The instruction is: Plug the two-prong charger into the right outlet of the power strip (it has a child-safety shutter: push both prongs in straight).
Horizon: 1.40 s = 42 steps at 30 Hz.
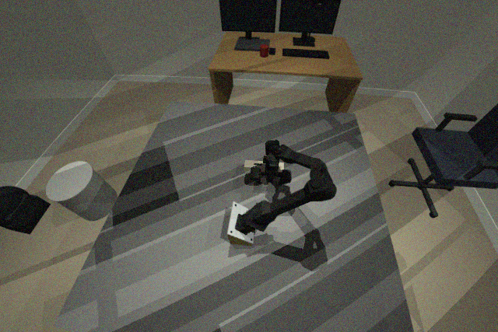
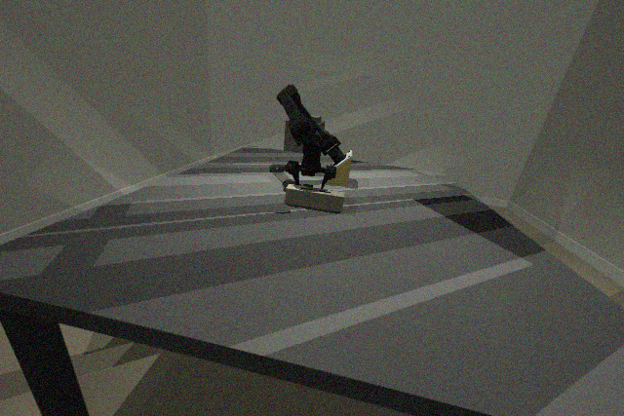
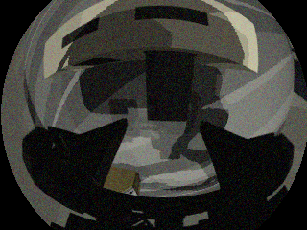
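Note:
The cream power strip [image 1: 253, 163] [image 2: 313, 199] lies on the table, partly hidden by the arm in the top view. In the wrist view the strip [image 3: 206, 37] spans the top, mostly in shadow, with two dark slot-like areas on its face. The black charger [image 3: 169, 86] is a dark block between the spread fingers, its upper end at the strip's lower edge, right of the middle. Its prongs are hidden, so I cannot tell how far in they are. My gripper [image 3: 164, 123] [image 2: 308, 186] is open around the charger and holds nothing. It is low over the strip.
The arm's base stands on a white plate [image 1: 233, 221] on an ochre block [image 2: 341, 174] [image 3: 120, 179]. The grey table [image 1: 169, 280] carries striped shadows. Beyond it stand a wooden desk [image 1: 241, 64] with monitors, a chair [image 1: 450, 155] and a pale bin [image 1: 90, 195].

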Available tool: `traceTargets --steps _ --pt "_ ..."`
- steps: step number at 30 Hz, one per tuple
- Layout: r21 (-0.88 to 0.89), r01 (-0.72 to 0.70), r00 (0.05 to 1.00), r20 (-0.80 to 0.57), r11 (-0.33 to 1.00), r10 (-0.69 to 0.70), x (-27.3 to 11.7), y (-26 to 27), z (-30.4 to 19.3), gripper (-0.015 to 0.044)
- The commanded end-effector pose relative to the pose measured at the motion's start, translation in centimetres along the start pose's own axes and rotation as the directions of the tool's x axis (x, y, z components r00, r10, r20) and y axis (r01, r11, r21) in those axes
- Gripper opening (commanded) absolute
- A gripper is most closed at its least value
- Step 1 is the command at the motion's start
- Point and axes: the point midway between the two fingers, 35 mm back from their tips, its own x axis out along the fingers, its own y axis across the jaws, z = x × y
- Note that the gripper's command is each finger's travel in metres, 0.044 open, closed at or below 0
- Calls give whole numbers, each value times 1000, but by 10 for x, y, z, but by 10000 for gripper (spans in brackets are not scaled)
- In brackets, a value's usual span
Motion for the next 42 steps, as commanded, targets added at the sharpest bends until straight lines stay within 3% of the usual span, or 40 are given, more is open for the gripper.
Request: traceTargets --steps 1,19,24,30,42 --pt "4 5 1000 1 1000 -5 1 0 -5 440" --pt "-1 0 1000 9 1000 0 1 1 -21 440" --pt "-5 3 969 247 1000 -2 -30 1 -12 440" --pt "-2 7 842 540 1000 -4 -72 2 -7 440" --pt "-1 7 822 570 1000 -5 -77 2 -7 440"
